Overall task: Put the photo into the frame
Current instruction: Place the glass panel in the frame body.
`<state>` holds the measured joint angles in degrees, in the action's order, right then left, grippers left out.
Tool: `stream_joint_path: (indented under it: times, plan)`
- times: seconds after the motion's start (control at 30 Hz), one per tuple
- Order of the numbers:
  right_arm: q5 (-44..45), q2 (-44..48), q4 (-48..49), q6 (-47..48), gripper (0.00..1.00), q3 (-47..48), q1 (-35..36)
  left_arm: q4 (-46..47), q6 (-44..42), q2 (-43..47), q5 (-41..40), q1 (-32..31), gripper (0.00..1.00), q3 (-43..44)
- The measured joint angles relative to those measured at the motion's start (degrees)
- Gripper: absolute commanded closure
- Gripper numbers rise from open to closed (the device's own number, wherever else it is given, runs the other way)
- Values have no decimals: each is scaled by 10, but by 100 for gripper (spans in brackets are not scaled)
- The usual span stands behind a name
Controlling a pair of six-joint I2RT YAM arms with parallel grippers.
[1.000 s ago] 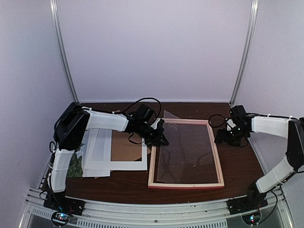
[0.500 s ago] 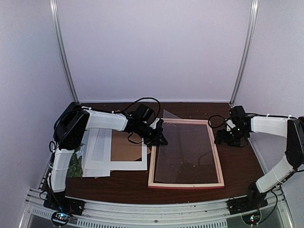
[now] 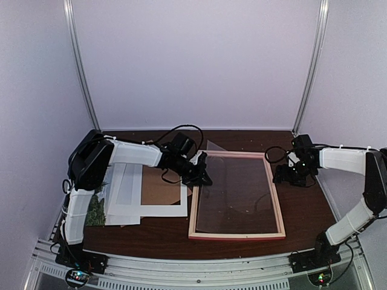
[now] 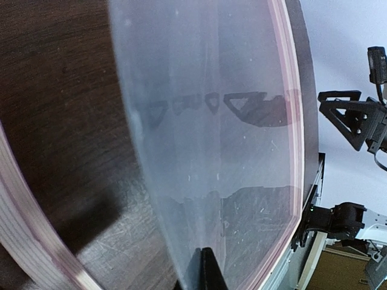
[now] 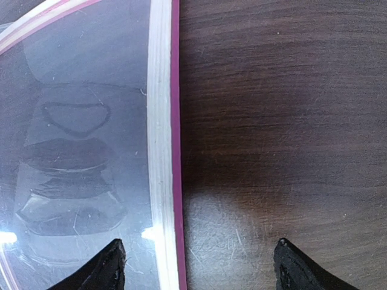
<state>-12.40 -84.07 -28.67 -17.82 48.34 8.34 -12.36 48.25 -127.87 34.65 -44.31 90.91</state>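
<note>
The photo (image 3: 95, 211) lay at the tabletop's (image 3: 302, 208) left edge, nearest the left gripper (image 3: 205, 179), which pinched a clear pane (image 3: 236, 193); the right gripper (image 3: 282, 176) stood wide.

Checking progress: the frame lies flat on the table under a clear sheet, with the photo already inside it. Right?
No. The photo is not inside the frame; the top view shows it left of the frame, partly under white sheets. The frame does lie flat under a clear sheet.
</note>
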Motion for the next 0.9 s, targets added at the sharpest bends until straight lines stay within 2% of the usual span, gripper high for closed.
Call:
stream_joint_path:
  times: [0.9]
  plan:
    - [0, 0, 0, 10, 13, 0, 0, -3, -4, 0, -2, 2, 100, -4]
